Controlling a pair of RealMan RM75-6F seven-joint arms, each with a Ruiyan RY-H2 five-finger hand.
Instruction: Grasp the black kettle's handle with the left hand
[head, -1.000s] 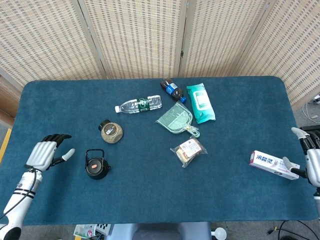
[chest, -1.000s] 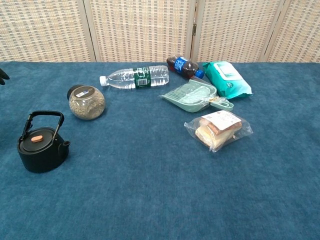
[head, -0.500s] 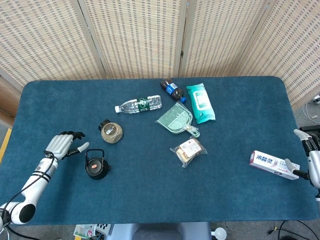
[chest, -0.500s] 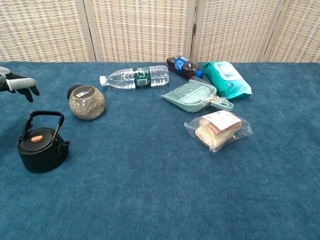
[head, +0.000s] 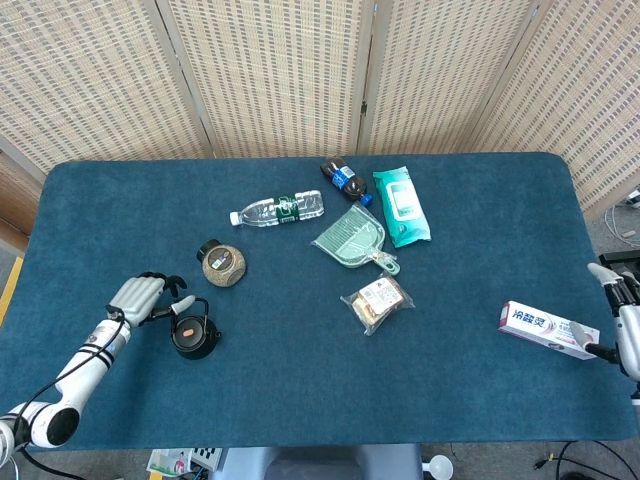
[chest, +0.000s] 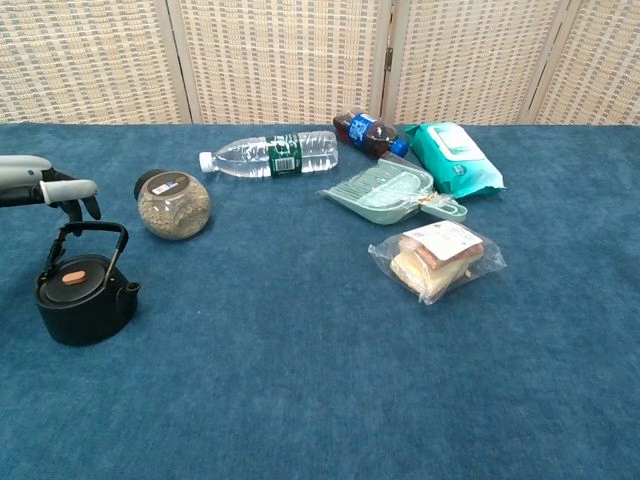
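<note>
The black kettle (head: 194, 334) (chest: 84, 296) stands upright at the left of the blue table, with an orange knob on its lid and its arched handle (chest: 89, 233) raised. My left hand (head: 145, 297) (chest: 45, 192) hovers just left of and above the handle, fingers spread and holding nothing; its dark fingertips sit close to the handle's left end. Whether they touch it I cannot tell. My right hand (head: 622, 312) shows only at the right edge of the head view, fingers apart, empty, beside a toothpaste box (head: 548, 329).
A round jar of grains (head: 222, 263) (chest: 173, 204) stands just behind the kettle to its right. Further back lie a water bottle (head: 279, 210), a cola bottle (head: 346, 180), a wipes pack (head: 400, 205) and a green dustpan (head: 353, 238); a bagged bread (head: 377, 302) lies further forward, to the jar's right.
My left hand has moved right across the table, from well left of the kettle to right beside its handle. The kettle and right hand have stayed put.
</note>
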